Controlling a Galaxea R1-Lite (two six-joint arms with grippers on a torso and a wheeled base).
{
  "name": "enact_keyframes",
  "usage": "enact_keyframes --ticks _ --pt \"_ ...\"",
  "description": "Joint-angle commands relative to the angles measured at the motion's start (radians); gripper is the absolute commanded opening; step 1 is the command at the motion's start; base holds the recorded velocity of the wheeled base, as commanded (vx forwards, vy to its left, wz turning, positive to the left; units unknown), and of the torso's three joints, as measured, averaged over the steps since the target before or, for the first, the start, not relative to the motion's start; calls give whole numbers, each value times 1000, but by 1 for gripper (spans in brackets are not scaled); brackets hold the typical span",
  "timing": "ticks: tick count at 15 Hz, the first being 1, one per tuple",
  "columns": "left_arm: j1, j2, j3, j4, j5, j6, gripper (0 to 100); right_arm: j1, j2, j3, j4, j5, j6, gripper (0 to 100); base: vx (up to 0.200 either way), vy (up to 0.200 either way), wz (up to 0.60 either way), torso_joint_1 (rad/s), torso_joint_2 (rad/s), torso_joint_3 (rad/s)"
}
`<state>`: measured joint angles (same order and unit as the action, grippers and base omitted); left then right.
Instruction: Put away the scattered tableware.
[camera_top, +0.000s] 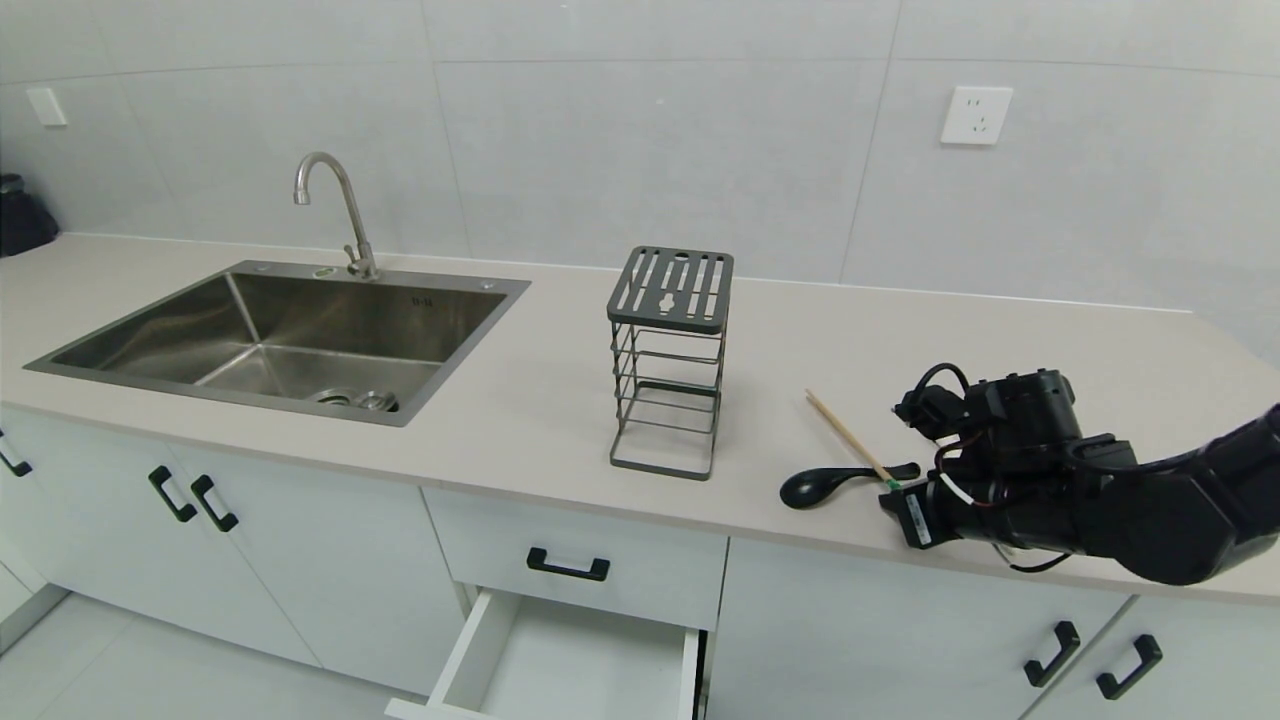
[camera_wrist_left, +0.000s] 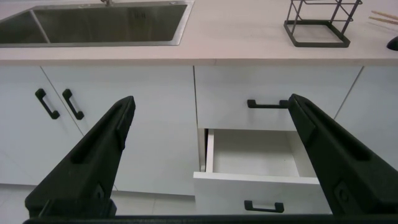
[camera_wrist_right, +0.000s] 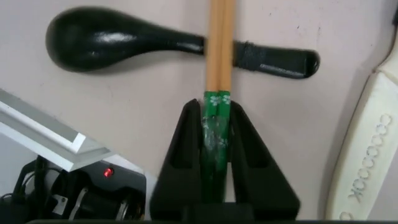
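A pair of wooden chopsticks (camera_top: 846, 434) with green ends lies on the counter (camera_top: 520, 400), crossing the handle of a black spoon (camera_top: 828, 485). My right gripper (camera_top: 897, 497) is at the counter's front edge, shut on the chopsticks' green ends (camera_wrist_right: 216, 118). In the right wrist view the chopsticks (camera_wrist_right: 219, 43) run over the spoon (camera_wrist_right: 124, 45), just beyond the fingers (camera_wrist_right: 186, 134). My left gripper (camera_wrist_left: 211, 155) hangs open and holds nothing, low in front of the cabinets, facing an open white drawer (camera_wrist_left: 255, 155).
A dark wire rack (camera_top: 668, 360) stands mid-counter, left of the spoon. The steel sink (camera_top: 290, 335) with its tap (camera_top: 335, 205) is further left. The open drawer (camera_top: 570, 655) is below the rack. A white ridged strip (camera_wrist_right: 367, 149) lies beside the right gripper.
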<state>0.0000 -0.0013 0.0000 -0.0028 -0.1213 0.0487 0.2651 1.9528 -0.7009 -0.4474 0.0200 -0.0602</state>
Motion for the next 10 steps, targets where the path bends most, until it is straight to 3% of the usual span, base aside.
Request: enact_keyframes --ticks 1,10 --pt "0 1 0 0 0 0 100 -15 -20 -16 -14 0 -3 0 0 0 0 0 0 0" --pt "0 1 0 0 0 0 100 2 -318 37 -73 9 -69 0 0 0 0 0 0 0"
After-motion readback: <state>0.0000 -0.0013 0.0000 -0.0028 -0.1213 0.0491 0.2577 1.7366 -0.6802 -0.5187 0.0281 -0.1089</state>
